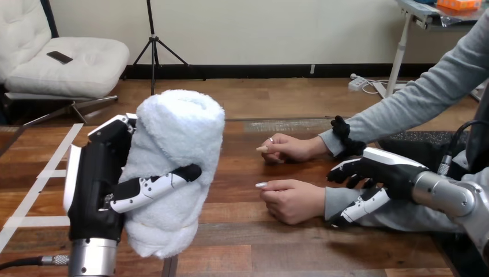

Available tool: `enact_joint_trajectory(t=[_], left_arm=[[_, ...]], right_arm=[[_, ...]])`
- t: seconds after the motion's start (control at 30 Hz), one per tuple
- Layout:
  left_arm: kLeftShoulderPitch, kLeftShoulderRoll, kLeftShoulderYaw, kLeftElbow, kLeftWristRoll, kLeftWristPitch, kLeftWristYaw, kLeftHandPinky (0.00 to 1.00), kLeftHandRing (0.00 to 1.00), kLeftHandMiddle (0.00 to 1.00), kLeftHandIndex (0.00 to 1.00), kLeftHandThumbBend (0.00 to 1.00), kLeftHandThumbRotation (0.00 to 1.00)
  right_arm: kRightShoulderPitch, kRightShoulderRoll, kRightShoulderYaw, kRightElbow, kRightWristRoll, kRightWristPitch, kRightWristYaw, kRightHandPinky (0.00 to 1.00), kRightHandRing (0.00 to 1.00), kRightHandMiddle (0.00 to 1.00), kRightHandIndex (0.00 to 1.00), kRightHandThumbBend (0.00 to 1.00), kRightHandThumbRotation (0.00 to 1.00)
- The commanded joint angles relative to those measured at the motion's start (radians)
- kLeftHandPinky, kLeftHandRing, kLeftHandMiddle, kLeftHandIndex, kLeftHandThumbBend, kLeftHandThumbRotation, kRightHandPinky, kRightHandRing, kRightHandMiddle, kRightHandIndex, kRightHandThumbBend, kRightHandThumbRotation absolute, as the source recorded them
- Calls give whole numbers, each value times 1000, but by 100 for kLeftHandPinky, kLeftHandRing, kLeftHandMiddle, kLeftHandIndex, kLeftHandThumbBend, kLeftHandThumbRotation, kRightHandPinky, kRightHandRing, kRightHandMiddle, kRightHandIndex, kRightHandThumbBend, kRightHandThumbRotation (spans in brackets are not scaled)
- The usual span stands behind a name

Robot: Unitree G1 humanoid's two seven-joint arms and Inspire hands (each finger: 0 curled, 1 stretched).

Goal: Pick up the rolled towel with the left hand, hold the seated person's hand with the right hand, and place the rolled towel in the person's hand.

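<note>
- White terry cloth, a rolled towel (pixel 173 144), stands upright in the left robot hand (pixel 95 179), lifted clear of the wooden surface (pixel 242 242).
- That robot hand is grasping the roll: its thumb (pixel 155 187) lies across the front of the towel, and its palm backs the towel's left side.
- The towel's top rises above the robot hand, and its bottom end hangs below the thumb.
- The silver left forearm (pixel 92 257) comes straight up from the bottom edge, under the robot hand.
- Over on the other side, the right robot hand (pixel 386 167) is open around the person's wrist (pixel 333 199), on the grey sleeve. Its curled fingers (pixel 343 172) sit on the far side of the wrist and its thumb (pixel 360 209) on the near side.
- Just left of the right robot hand's fingertips, the person's nearer hand (pixel 291 199) rests on the surface, loosely curled.
- The person's farther hand (pixel 291 147) rests on the surface beyond the right robot hand's fingers, apart from them.
- The towel and the left robot hand are well apart from both of the person's hands, with bare surface between them.
</note>
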Motion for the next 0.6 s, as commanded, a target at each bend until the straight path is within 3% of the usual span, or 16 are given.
enact_joint_trajectory(t=[0.0,0.57], left_arm=[[-84,8,12,15,-31,-42,-5,30,33,39,42,53,0],[-104,15,20,54,-50,-77,-32,30,33,39,42,53,0]], right_arm=[[-58,-34,2,-21,2,-7,-9,73,82,85,82,97,49],[-68,-44,1,-9,23,2,22,71,80,83,81,100,44]])
